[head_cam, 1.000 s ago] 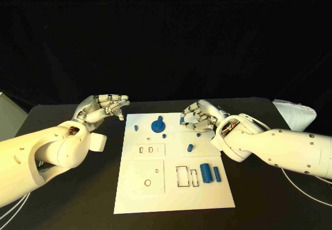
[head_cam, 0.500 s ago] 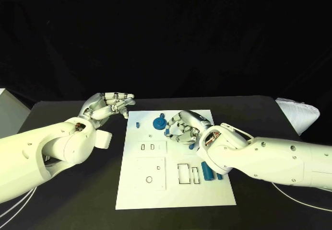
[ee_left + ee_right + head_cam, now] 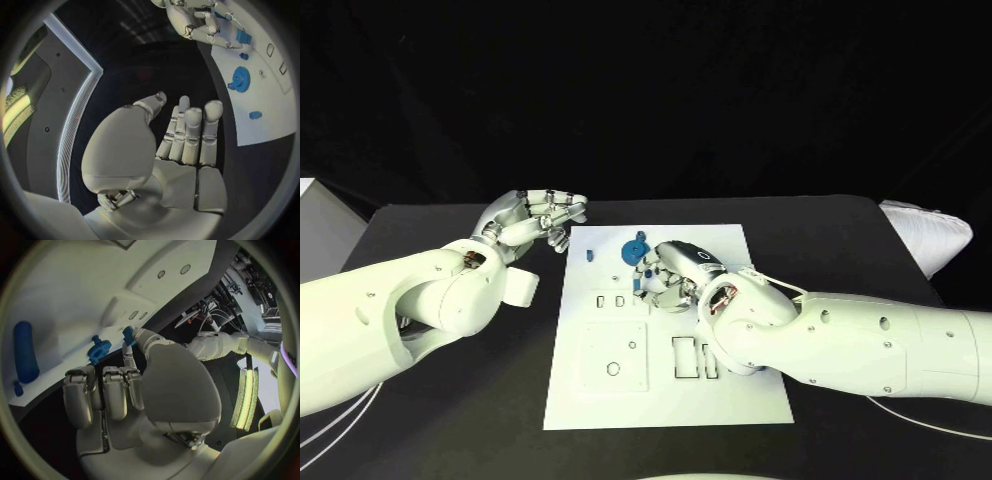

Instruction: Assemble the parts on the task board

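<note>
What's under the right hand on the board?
The right hand hovers over the white task board, beside the round blue gear-like part. Whatever lies beneath its palm is covered.

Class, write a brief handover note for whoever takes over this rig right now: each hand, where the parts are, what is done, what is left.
Left hand: holds nothing, off the far left corner of the task board.
Right hand: over the board, apparently pinching a small blue part.
Blue disc and blue peg sit at the board's far end; blue cylinder lies loose on it.
Done: cannot tell.
Left: near slots unfilled.
</note>
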